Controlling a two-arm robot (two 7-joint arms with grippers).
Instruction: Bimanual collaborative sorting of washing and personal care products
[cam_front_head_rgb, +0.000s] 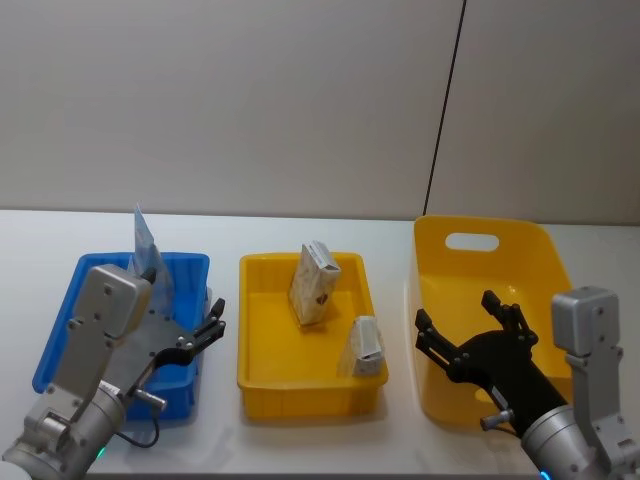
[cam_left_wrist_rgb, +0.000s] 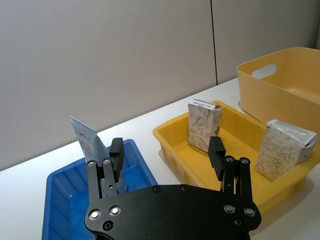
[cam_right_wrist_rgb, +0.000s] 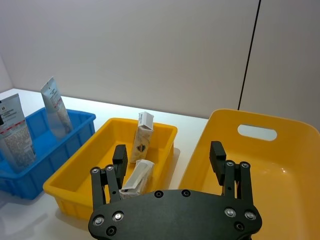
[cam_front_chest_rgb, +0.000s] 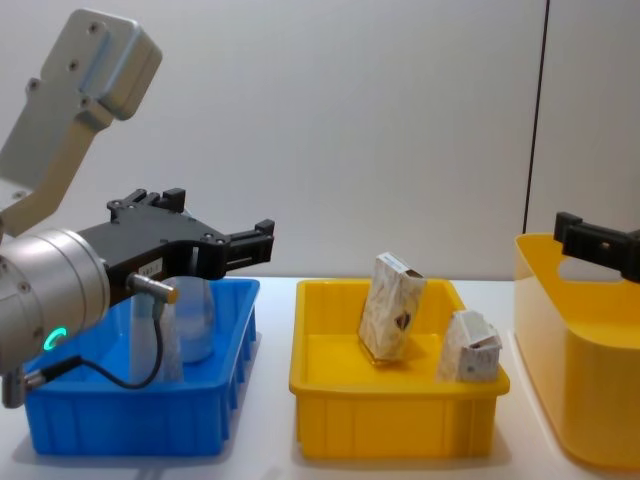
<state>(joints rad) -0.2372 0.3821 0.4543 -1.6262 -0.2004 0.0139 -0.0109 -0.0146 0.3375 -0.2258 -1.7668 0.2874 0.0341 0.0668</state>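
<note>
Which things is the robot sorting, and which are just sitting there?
Being sorted: pale-blue squeeze tube, second tube beside it, tall patterned carton, smaller patterned carton. The open left gripper hovers above the blue bin; the open right gripper is by the yellow tub.

Just there: blue bin, yellow bin, yellow tub, white table.

Your tabletop (cam_front_head_rgb: 310, 440) is white. Near its left edge you have a bright blue bin (cam_front_head_rgb: 60, 330), in the middle a yellow tray (cam_front_head_rgb: 262, 370), and toward the right edge a yellow tub (cam_front_head_rgb: 540, 260). The tube (cam_front_head_rgb: 143, 240) is pale blue with a red printed mark. The taller carton (cam_front_head_rgb: 313, 285) is beige with a brown leafy pattern; the shorter carton (cam_front_head_rgb: 365, 345) is whitish-grey with a fainter pattern. The left claw (cam_front_head_rgb: 215, 318) and right claw (cam_front_head_rgb: 455, 308) are black.
</note>
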